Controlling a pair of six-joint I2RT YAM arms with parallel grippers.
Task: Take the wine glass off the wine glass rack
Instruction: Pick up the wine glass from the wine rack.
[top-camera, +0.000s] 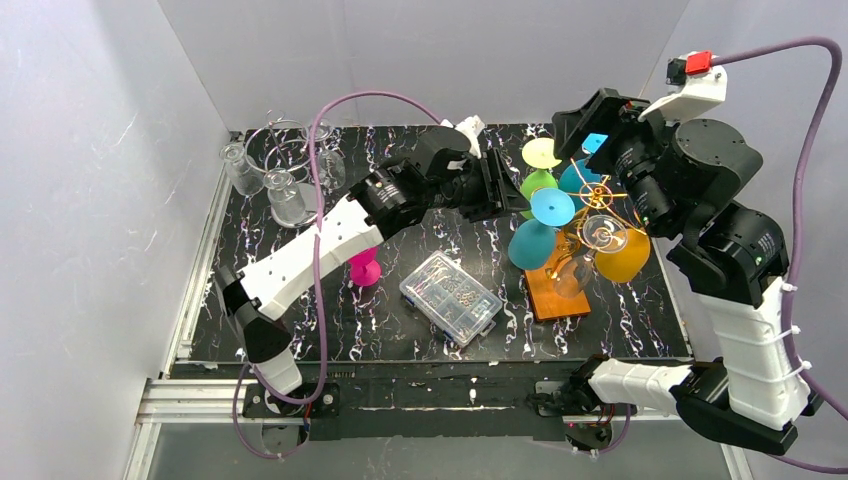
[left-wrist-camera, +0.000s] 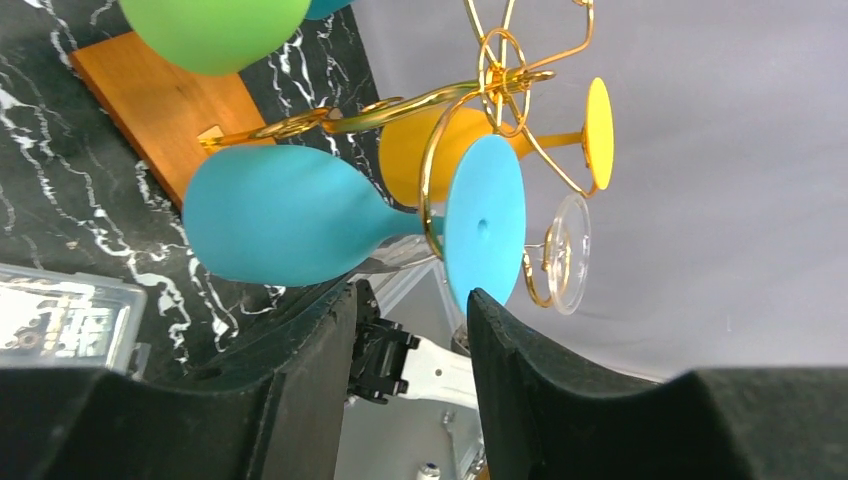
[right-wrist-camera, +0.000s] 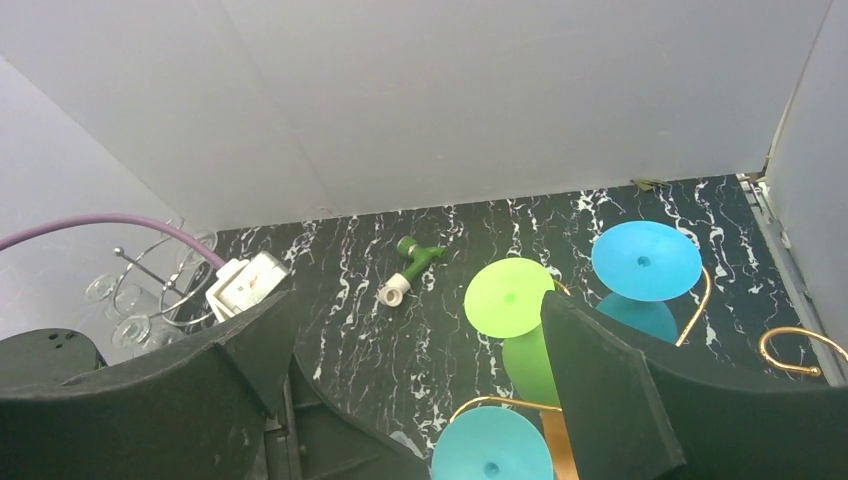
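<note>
Left hand (left-wrist-camera: 412, 300) is being held partly spread above the black marbled surface (top-camera: 600, 330), white walls (top-camera: 430, 50) around; the blue wine glass (left-wrist-camera: 280, 215) is being carried by the wine glass rack (top-camera: 555, 298) just beyond it.

Bright, even, diffuse light with faint shadows, all views sharp

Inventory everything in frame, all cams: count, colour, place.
wine glass rack: one, gold wire on wooden base, right of centre
coloured glasses: four, green, two teal-blue, orange, hanging on rack
hanging clear glass: one, rack's near side
pink glass: one, left of centre
plastic box: one, clear, centre front
left clear glasses: at least three, far left, by silver wire stand
green-and-white object: one, far side
left gripper: one, black, jaws apart beside coloured glasses
right gripper: one, black, open at rack
</note>
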